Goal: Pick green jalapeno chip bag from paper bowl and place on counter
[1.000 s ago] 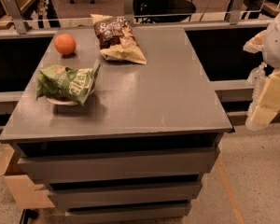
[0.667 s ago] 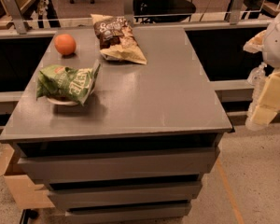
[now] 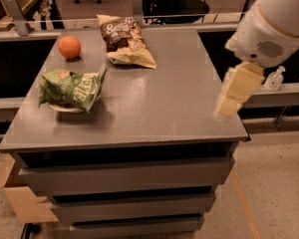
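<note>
Green foil, crumpled: green jalapeno chip bag (image 3: 70, 86), item 1, lay across paper bowl (image 3: 64, 108) at front-left of counter (image 3: 164, 98) and covered most of it; only a sliver of white rim showed under the bag's near edge. Handling (est.): light, soft, air-puffed; foil prob. slick and crinkly, contents fragile, so a hard squeeze would likely crush chips. Bowl looked light too and might lift or slide w/ bag. Best hold (est.): pinch a fold or end seam, e.g. the upturned right corner, not the puffed middle. Orientation: long axis approx. left–right in camera view, slightly tilted; right end cocked up toward counter's back, left end drooped past the rim; lettering ran along the length. Gripper (image 3: 228, 103): well apart from bag, hovering by counter's front-right corner; it was fully open. Non-task items toward back: orange (image 3: 69, 47), brown-and-cream chip bag (image 3: 124, 41).
</note>
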